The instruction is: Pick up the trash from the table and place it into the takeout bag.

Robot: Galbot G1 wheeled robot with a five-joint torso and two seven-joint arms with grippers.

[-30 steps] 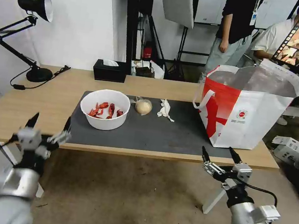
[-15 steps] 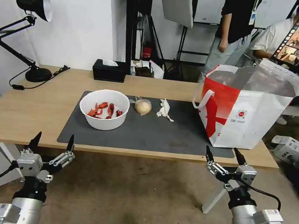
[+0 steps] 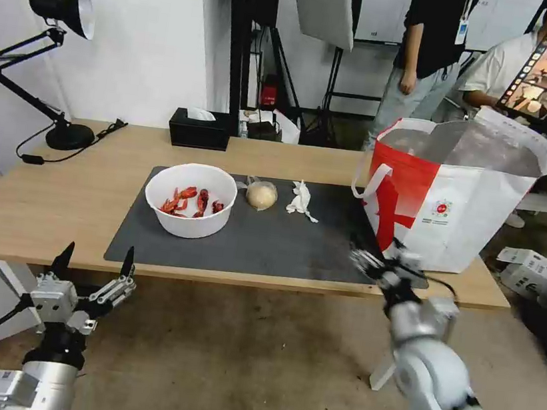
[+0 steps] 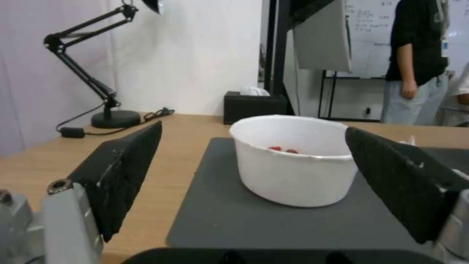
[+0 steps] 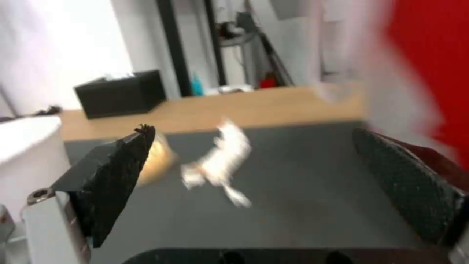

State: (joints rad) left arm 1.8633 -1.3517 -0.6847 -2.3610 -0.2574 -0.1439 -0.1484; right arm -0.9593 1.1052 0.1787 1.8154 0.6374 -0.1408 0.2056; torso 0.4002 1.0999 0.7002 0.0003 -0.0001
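Nearest me, at my seven o'clock, my left gripper point(image 3: 93, 258) is held level in front of the table's front edge, above the height of the table top, jaws spread wide and holding nothing; through its wrist camera I look between the fingers straight at the white bowl point(image 4: 293, 157). At my four o'clock my right gripper point(image 3: 383, 263) is at the table's front edge, over the near right corner of the dark mat point(image 3: 268, 245), beside the takeout bag point(image 3: 454, 209). Its wrist view shows the jaws wide apart and empty, framing the crumpled tissue point(image 5: 222, 159).

Working outward: the bowl of crayfish shells point(image 3: 191, 199) sits on the mat at eleven o'clock, the wrapped beige lump point(image 3: 262, 195) just right of it at twelve, the tissue point(image 3: 301, 201) just right again. The bag stands open at two o'clock, its base partly on the mat. A black tissue box point(image 3: 201, 129) rests at the far edge.

I judge this the reach for a first pick: nothing is gripped, three pieces lie on the mat. The tissue looks the right arm's likely target. I'd need to carry on forward past the bag's corner, drop low, and close on the tissue's bulk.
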